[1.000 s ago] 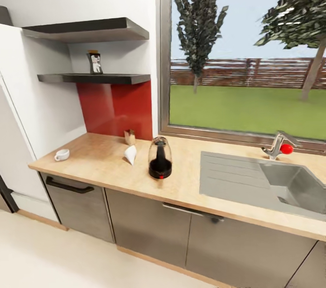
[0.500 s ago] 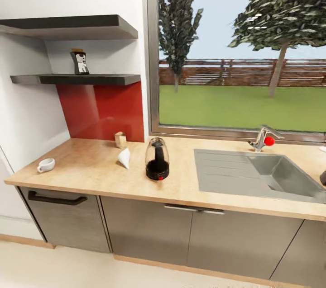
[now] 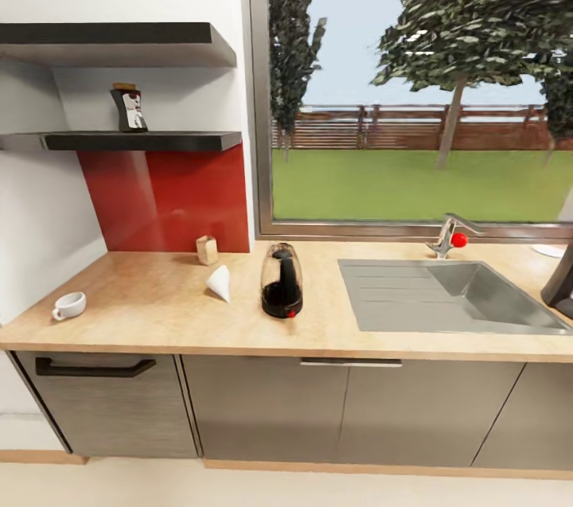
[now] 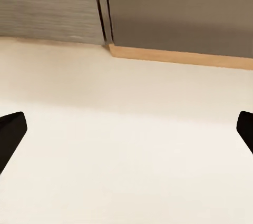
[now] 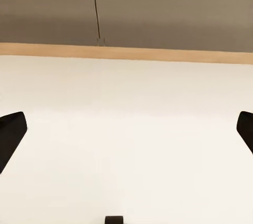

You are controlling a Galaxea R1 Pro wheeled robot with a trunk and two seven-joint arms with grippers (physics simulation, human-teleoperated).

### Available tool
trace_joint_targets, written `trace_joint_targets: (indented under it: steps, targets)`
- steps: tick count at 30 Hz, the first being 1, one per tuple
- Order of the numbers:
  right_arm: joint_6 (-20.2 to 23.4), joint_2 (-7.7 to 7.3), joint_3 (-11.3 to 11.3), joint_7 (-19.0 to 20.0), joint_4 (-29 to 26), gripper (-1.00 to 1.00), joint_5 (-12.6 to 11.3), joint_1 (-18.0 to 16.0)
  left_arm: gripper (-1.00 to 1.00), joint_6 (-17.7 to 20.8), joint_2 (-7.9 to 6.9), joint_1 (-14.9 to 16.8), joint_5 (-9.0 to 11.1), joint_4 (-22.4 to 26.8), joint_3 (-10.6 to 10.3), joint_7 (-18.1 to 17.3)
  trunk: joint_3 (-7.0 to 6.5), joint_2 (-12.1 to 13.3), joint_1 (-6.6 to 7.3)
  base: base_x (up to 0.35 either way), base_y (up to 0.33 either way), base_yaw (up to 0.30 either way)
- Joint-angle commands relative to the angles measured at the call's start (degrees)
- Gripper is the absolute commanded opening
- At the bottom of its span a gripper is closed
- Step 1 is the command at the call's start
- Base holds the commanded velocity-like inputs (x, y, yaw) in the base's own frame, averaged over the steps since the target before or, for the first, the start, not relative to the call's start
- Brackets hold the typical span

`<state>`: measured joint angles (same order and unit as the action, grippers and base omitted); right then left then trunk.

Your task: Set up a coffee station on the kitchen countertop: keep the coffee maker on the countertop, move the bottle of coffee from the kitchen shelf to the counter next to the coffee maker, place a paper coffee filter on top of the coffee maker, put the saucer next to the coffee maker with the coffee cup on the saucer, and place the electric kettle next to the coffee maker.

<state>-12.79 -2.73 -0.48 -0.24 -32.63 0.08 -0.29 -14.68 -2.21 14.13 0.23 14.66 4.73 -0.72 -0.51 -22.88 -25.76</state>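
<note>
On the lower wall shelf (image 3: 159, 142) stands the dark coffee bottle (image 3: 128, 109). The wooden countertop (image 3: 159, 316) carries a white coffee cup (image 3: 69, 305) near its left end and a white paper filter cone (image 3: 219, 282) lying farther right. Beside the cone stands a black, glass-domed appliance with a red button (image 3: 282, 281). A dark appliance (image 3: 559, 284) is cut off at the right edge, with a white saucer (image 3: 549, 250) behind it. My left gripper (image 4: 126, 134) and right gripper (image 5: 126, 134) are open, hanging over the cream floor before the cabinets.
A small tan box (image 3: 207, 250) sits against the red backsplash (image 3: 167, 196). A steel sink (image 3: 454, 296) with a red-knobbed tap (image 3: 450, 236) takes up the counter's right half under the window. Grey cabinet doors (image 3: 263, 403) and a drawer with a black handle (image 3: 87, 368) lie below.
The camera has swung right and squared up to the counter, so everything slid left. The white fridge left the picture; the dark appliance and saucer came in at the right.
</note>
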Motion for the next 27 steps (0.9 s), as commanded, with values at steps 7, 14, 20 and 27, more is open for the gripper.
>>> trace_joint_targets:
  steps: [7, 14, 20, 27]
  targets:
    - [-0.2, -0.03, 0.0, 0.0, -0.1, 1.00, 0.0, 0.0, 1.00, -0.2, 0.01, 0.0, 0.0, -0.1, 0.2, -0.1, 0.02, 0.0, -0.02, 0.000, 0.337, -0.003]
    - [-0.2, 0.00, -0.1, 0.0, -0.2, 1.00, -0.1, 0.0, 1.00, -0.2, 0.01, 0.0, -0.1, -0.1, 0.2, -0.1, 0.02, 0.0, -0.02, 0.000, 0.337, 0.000]
    - [-0.2, 0.01, -0.1, 0.1, -0.2, 1.00, 0.0, 0.0, 1.00, -0.2, 0.01, 0.0, -0.1, -0.1, 0.2, -0.1, 0.02, 0.0, -0.02, 0.000, 0.333, 0.000]
    - [-0.2, 0.01, -0.1, 0.0, -0.1, 1.00, 0.0, 0.0, 1.00, -0.2, 0.01, 0.0, -0.1, -0.1, 0.2, -0.1, -0.07, 0.0, -0.02, 0.000, 0.320, -0.072]
